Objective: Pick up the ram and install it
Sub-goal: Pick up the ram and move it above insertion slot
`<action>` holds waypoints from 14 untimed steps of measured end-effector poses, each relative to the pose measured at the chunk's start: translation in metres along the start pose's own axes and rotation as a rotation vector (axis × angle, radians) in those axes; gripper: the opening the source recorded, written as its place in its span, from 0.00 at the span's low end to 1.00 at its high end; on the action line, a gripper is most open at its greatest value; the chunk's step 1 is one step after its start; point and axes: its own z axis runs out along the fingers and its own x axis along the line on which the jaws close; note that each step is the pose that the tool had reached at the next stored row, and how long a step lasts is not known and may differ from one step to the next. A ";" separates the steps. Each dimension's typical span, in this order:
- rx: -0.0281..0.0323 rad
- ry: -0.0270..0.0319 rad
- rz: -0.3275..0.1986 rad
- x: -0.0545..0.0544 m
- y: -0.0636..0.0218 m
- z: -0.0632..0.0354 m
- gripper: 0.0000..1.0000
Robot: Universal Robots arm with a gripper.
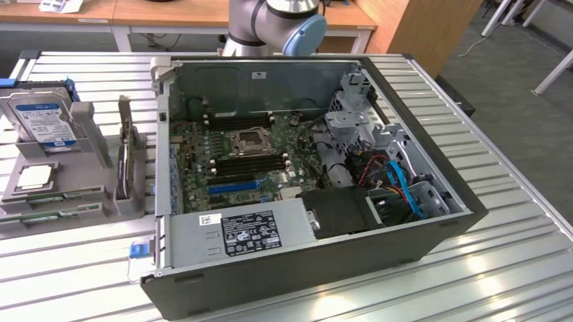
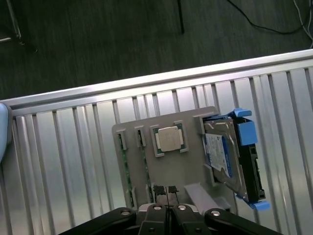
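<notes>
The end effector (image 2: 168,192), closed tight on nothing, hangs above the gray holder (image 2: 183,171).

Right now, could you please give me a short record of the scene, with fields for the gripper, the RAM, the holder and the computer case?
gripper: gripper shut, holding nothing, over the edge of the parts holder
ram: two green RAM sticks on edge in the holder's slots, not yet picked up
other parts in holder: processor chip; hard drive in a blue bracket
computer case: computer case open on the slatted table; the motherboard memory slots look empty
</notes>
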 end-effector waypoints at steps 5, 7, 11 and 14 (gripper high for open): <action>-0.0001 0.0001 -0.002 0.000 0.0000 0.0000 0.10; -0.0001 0.0002 -0.003 0.000 0.0000 0.0000 0.10; -0.0003 0.0007 -0.014 0.000 -0.0001 0.0000 0.10; -0.0006 0.0015 -0.028 0.000 -0.0001 0.0000 0.10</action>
